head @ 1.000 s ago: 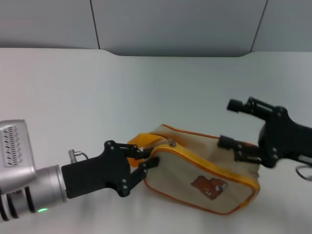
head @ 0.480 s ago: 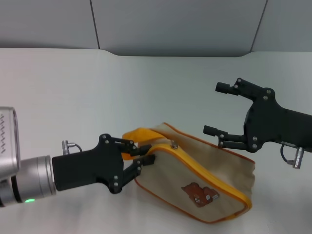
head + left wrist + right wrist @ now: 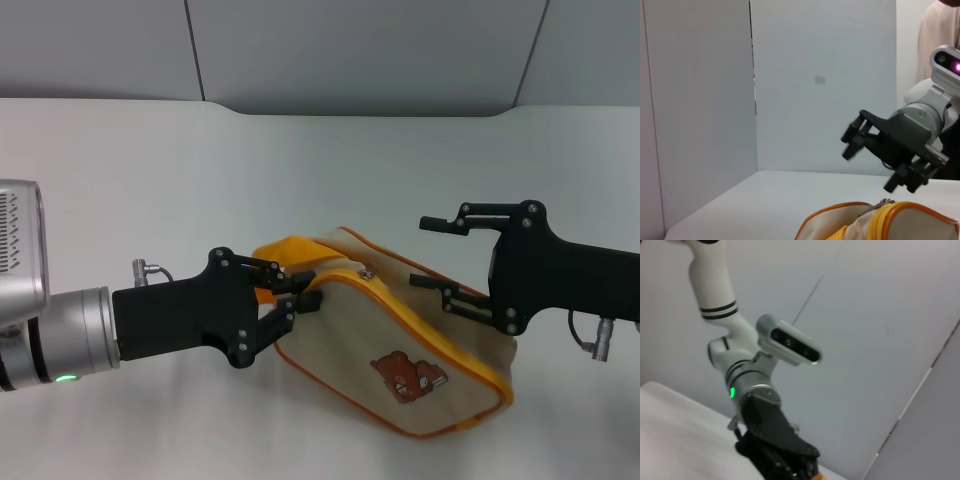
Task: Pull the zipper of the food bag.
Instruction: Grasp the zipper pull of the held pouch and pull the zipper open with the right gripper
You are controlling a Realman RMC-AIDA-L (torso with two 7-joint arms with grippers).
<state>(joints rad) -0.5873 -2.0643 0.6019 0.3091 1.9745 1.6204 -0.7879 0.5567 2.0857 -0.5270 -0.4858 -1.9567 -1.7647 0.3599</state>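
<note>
Head view: food bag (image 3: 400, 345) lengthwise from near-left toward far-right... no, left-far to right-near.

Beige food bag (image 3: 400, 350) with orange piping and bear patch, tilted on the table, zipper (image 3: 366, 271) along its top rim.

Beige canvas on food bag (image 3: 420, 330), orange piping along rims, orange strap (image 3: 283, 277), brown bear patch (image 3: 402, 371) on front face. Silver pull on zipper (image 3: 364, 271). Black left tool (image 3: 297, 297) on silver wrist with green LED. Black right tool (image 3: 431, 254). Plain white bench (image 3: 200, 180). Grey wall panels (image 3: 360, 50) with dark seams.
</note>
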